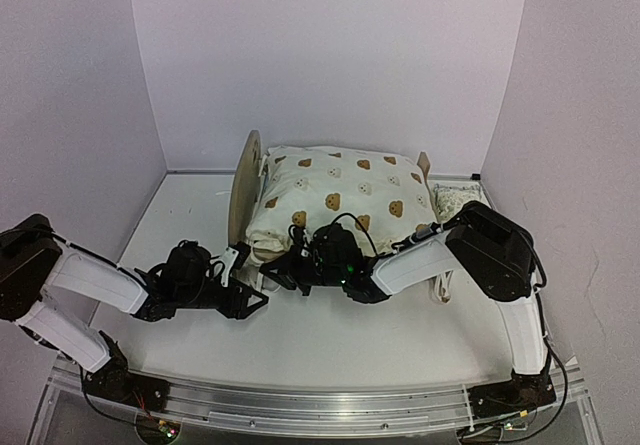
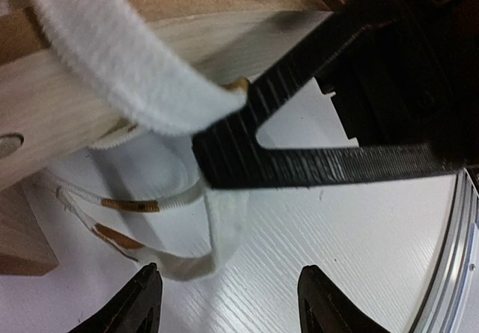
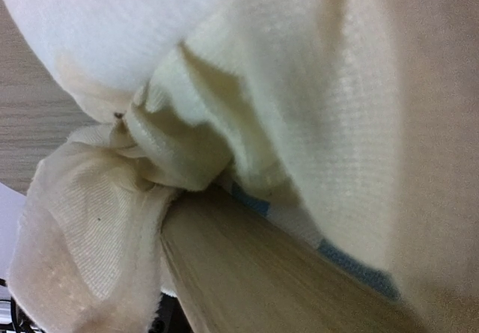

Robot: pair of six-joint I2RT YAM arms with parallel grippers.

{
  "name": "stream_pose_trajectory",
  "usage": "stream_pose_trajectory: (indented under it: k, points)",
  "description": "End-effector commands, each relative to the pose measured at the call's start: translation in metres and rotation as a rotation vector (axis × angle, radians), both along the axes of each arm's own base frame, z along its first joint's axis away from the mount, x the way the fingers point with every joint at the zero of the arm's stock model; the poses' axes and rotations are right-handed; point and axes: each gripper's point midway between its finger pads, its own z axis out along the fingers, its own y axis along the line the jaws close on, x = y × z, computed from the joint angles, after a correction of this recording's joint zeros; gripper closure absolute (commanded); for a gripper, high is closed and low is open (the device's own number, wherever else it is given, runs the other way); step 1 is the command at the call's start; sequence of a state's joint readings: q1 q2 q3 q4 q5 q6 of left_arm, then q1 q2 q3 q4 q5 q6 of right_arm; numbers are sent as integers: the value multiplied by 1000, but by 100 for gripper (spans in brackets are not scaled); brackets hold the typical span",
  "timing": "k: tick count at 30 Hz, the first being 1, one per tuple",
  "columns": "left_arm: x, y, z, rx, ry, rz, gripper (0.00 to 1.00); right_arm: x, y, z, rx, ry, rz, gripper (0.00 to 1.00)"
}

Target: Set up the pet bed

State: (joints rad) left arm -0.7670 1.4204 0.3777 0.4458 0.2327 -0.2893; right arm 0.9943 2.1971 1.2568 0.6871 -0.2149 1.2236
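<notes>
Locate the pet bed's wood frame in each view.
Top external: frame at centre, headboard left of the quilt.
Left wrist: frame rail, upper left.
Right wrist: frame rail, bottom centre.
Shared landmark: quilt fabric hanging over the rail.

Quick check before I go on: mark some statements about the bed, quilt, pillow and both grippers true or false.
1. The quilt lies on top of the pet bed. True.
2. The left gripper is shut. False: its fingers stand apart with nothing between them.
3. The pillow sits on the quilt. False: it lies off the bed, just past the footboard.
4. The right gripper is at the bed's near side. True.
5. In the top view, the headboard is at the bed's right end. False: it is at the left end.
</notes>
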Motion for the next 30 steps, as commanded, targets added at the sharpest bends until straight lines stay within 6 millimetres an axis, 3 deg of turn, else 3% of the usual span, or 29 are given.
stream_pose_trajectory:
  k: [1, 6, 11, 15, 21, 30]
  points:
    - [25, -11, 14, -5, -118, 23, 39, -13, 6, 9, 7, 43, 47, 100]
    - [33, -12, 6, -1, -124, 51, 54, -14, 5, 5, 2, 48, 49, 100]
    - [28, -15, 5, -22, -104, 28, 85, -14, 5, 4, 1, 48, 51, 100]
    - [16, -16, 12, -61, -39, 13, 100, -14, 4, 2, -8, 29, 53, 100]
    - [-7, -15, 24, -113, 182, 33, 100, -16, 3, -6, -24, -2, 79, 72]
    - [-26, -4, 46, -123, 438, 153, 97, -29, 1, 4, -17, -47, 154, 62]
